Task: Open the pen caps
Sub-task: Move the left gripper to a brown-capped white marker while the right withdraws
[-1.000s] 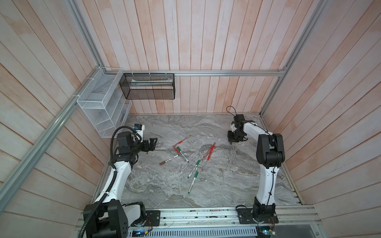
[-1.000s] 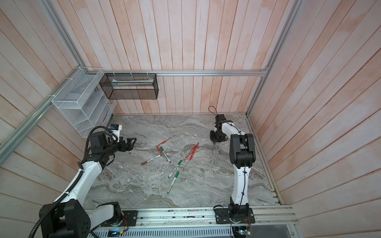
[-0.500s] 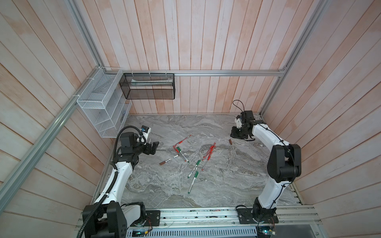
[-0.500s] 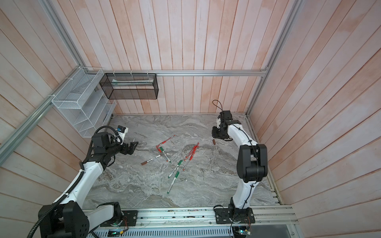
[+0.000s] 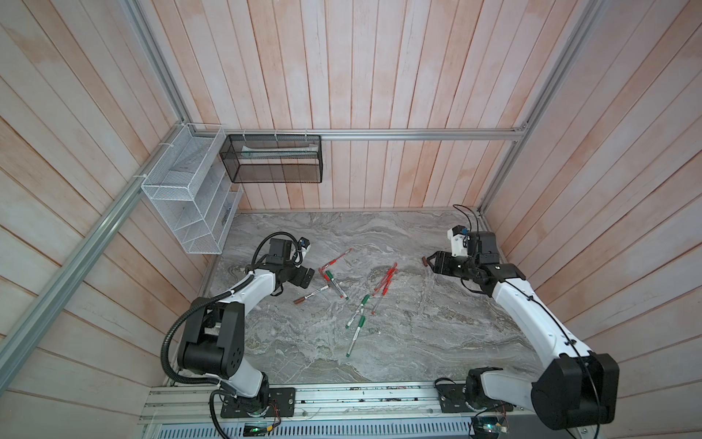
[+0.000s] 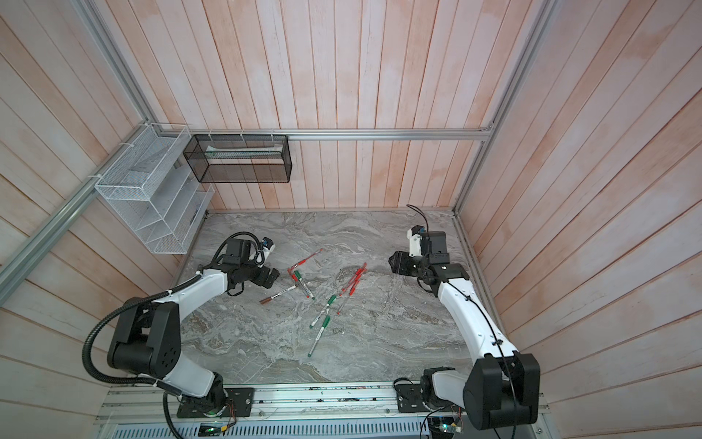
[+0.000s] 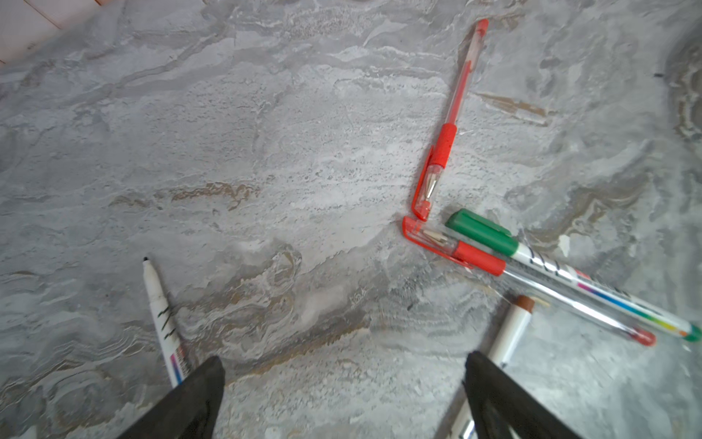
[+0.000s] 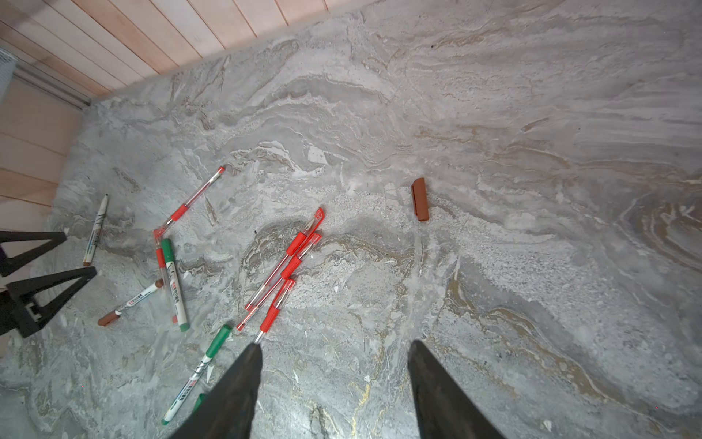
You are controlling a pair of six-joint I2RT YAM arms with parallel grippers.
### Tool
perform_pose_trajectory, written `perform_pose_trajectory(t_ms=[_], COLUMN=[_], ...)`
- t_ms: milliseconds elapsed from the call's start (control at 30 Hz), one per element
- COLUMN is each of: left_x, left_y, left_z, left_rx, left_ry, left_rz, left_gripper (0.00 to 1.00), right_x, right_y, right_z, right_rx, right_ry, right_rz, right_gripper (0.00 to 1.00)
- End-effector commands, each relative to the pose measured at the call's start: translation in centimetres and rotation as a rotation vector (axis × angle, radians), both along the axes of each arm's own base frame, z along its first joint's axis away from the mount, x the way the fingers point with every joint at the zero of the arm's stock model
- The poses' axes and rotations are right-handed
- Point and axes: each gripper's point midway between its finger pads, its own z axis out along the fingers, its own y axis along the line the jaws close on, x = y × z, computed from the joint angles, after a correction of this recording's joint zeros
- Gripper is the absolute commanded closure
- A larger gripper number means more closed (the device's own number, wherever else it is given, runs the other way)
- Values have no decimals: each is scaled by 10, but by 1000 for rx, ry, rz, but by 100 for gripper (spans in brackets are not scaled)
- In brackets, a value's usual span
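A loose brown pen cap (image 8: 419, 199) lies on the marble table, ahead of my right gripper (image 8: 335, 347), which stands open and empty. In a top view this cap (image 5: 424, 260) sits just left of the right gripper (image 5: 433, 262). My left gripper (image 7: 343, 363) is open over bare table. An uncapped white marker (image 7: 161, 308) lies beside one of its fingers. Ahead of it are a green cap (image 7: 480, 230) on a marker and two red caps (image 7: 423, 190) on clear pens. More red pens (image 5: 385, 281) and green markers (image 5: 359, 323) lie mid-table. A brown-capped marker (image 5: 309, 294) lies near the left gripper (image 5: 305, 275).
A white wire rack (image 5: 190, 205) hangs on the left wall and a black mesh basket (image 5: 271, 163) on the back wall. Wooden walls close in the table on three sides. An aluminium rail (image 5: 342, 399) with both arm bases runs along the front.
The right gripper has opened and the brown cap now lies on the table; its arm has swung out to the right. The left gripper has moved right, nearer the pens.
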Motion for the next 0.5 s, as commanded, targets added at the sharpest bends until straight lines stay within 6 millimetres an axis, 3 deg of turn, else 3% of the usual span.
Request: perform_pose_trajectory(t_ms=[0,200,467], left_x=[9,5,-20], left_y=[-5,-21,-32], left_z=[-7,-44,-67], left_rx=[34,111,156], left_ry=[19,108,139], left_rz=[31,-18,-111], left_gripper=[0,0,0], right_x=[-6,-22,-29], right_y=[0,3,5], right_z=[8,20,33], right_rx=[10,38,58], right_ry=[-62,-102,-138], right_rz=[-6,16,26], right_gripper=[32,29,27])
